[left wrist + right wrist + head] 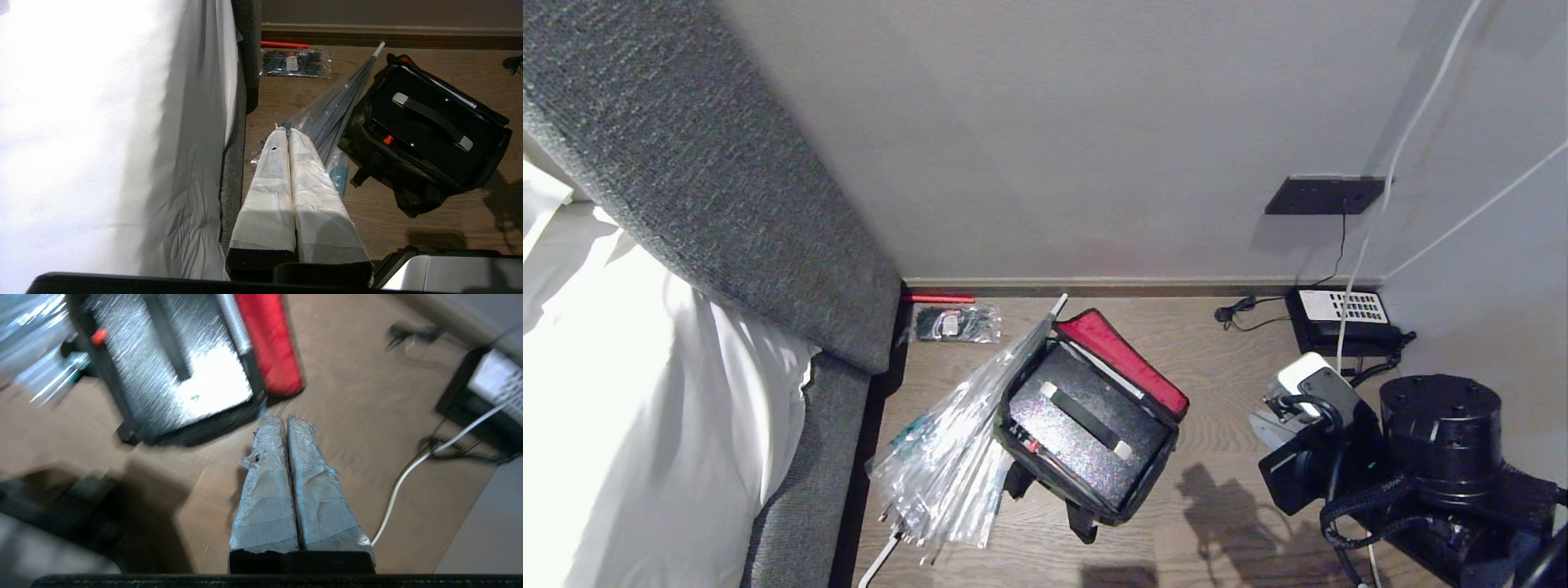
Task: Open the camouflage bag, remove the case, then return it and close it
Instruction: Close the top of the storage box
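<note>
1. Closest in: the right arm sits low at the right edge of the head view, and its right end effector is clenched with nothing in it, both taped fingers pressed flat together. It hangs over bare wooden floor, just off the near corner of the bag and not touching it

2. The left end effector is also clenched and empty, parked over by the bed and pointing toward the plastic-wrapped umbrella. Looks idle to me

3. Next out is the camouflage bag, sitting on the floor between the umbrella and the right arm. It's already open: the lid with its red lining is folded back toward the wall

4. Inside the bag is the case, dark and speckled, with a black handle running across its top. It fills the opening pretty snugly

5. So my read is that the opening step is done. I can't tell if the case is still waiting to come out or is already back in

6. If it's removal, the right end effector needs to spread its fingers, come in over the handle and close on it, then lift straight up. The fit looks tight, so tilting could snag the walls

7. Farthest back: a telephone by the wall
</note>
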